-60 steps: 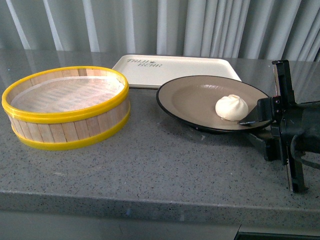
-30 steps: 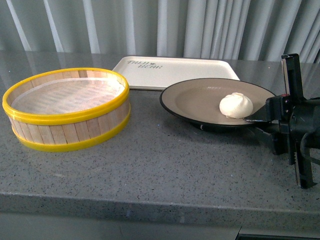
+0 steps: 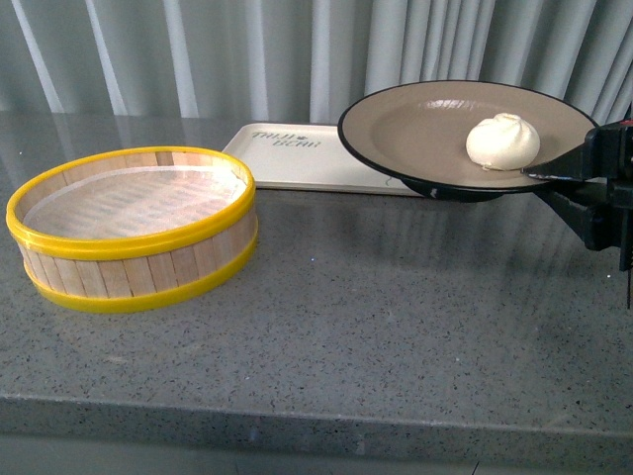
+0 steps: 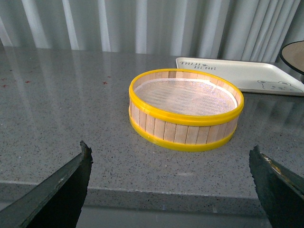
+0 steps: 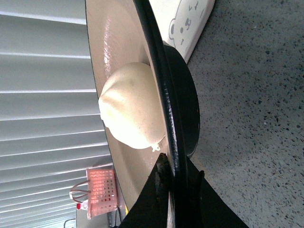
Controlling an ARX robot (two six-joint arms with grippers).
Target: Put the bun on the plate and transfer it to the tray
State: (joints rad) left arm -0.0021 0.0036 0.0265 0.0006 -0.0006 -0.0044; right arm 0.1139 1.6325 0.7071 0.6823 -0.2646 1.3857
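A grey, finely speckled stone countertop [image 3: 346, 327] spans the scene, and its glossy far part carries pale, streaked reflections. Right behind the countertop, a pleated grey-white curtain [image 3: 247, 49] hangs across the full width. The light on the countertop is soft and even, without hard shadows.

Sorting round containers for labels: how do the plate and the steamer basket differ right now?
The plate is shallow, tan with a black rim; the steamer basket is deeper, wooden-slatted with yellow rims. The plate is held above the counter, its rim pinched by the right gripper; the basket rests on the counter. The plate carries the bun; the basket holds none. Both are round.
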